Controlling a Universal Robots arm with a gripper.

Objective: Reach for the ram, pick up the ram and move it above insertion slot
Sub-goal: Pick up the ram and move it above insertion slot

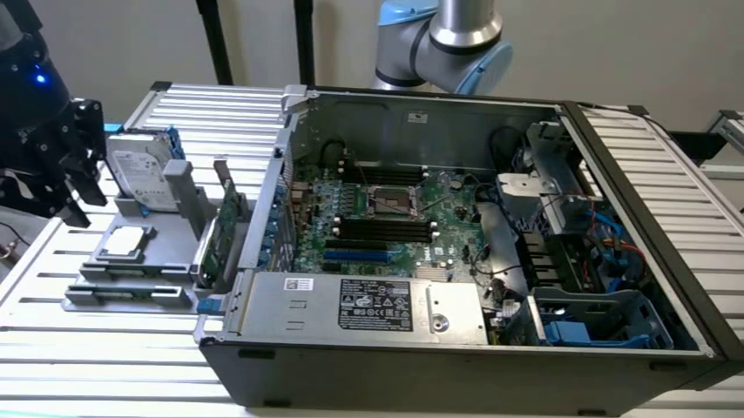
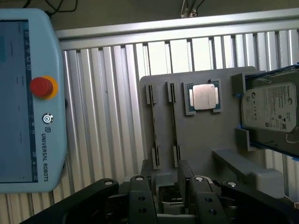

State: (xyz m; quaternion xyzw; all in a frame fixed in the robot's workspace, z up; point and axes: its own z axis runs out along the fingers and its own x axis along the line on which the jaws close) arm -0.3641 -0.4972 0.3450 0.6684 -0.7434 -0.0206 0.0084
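In the wrist view the ram (image 2: 174,126) shows as a thin strip standing on edge between the end brackets of a grey holder (image 2: 205,140). A second strip like it runs parallel beside it. My gripper (image 2: 168,186) hovers above the holder, just past one end of those strips. It is open, with nothing between its fingers (image 2: 140,196). In the exterior view my gripper (image 1: 70,165) hangs at the far left, over the holder (image 1: 174,235) and well away from the case. The insertion slot (image 1: 384,228) is one of several parallel black slots on the motherboard.
The holder also carries a CPU (image 2: 204,96), a silver hard drive (image 2: 271,107) and a tall green expansion card (image 1: 226,226). A teach pendant (image 2: 28,93) lies on the ribbed table beside the holder. The open computer case (image 1: 465,348) has high walls around the motherboard.
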